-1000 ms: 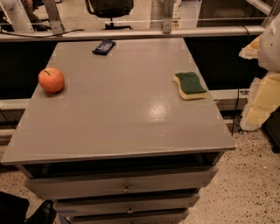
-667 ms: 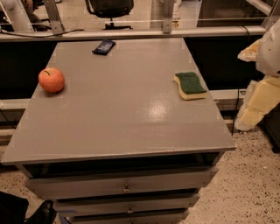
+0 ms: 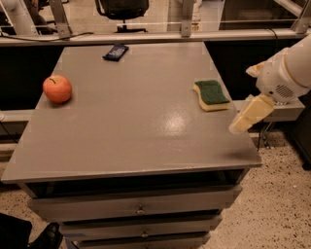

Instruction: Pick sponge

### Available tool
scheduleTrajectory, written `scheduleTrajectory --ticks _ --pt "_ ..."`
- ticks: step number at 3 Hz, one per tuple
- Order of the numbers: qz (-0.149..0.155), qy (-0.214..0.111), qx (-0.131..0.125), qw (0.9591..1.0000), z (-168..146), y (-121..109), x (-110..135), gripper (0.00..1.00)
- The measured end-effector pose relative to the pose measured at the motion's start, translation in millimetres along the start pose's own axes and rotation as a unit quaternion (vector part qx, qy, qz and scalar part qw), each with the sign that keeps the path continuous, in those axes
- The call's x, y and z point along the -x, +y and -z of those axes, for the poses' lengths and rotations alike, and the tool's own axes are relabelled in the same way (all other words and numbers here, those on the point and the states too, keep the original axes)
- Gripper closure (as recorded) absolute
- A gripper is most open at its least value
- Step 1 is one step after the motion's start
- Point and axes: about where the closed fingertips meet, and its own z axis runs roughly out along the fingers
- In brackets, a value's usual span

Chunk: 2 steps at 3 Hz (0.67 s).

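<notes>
The sponge, pale yellow with a dark green top, lies flat near the right edge of the grey table. My cream-yellow gripper hangs from the white arm at the right side of the view, just over the table's right edge. It is in front of and to the right of the sponge, apart from it. It holds nothing that I can see.
A red-orange apple sits at the table's left side. A dark flat packet lies at the far edge. Drawers are under the tabletop. A rail and an office chair stand behind.
My gripper has moved left, from beside the table to over its right edge, closer to the sponge. The sponge, apple and packet have not moved.
</notes>
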Motion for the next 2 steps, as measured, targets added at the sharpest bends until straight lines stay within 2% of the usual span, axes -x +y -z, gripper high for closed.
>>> scheduleTrajectory --ticks 1,2 --pt "-0.041 -0.030 -0.013 0.9986 -36 -27 -5 0.00" --pt "-0.086 -0.048 -0.025 0.9948 -66 -48 -13 0.00"
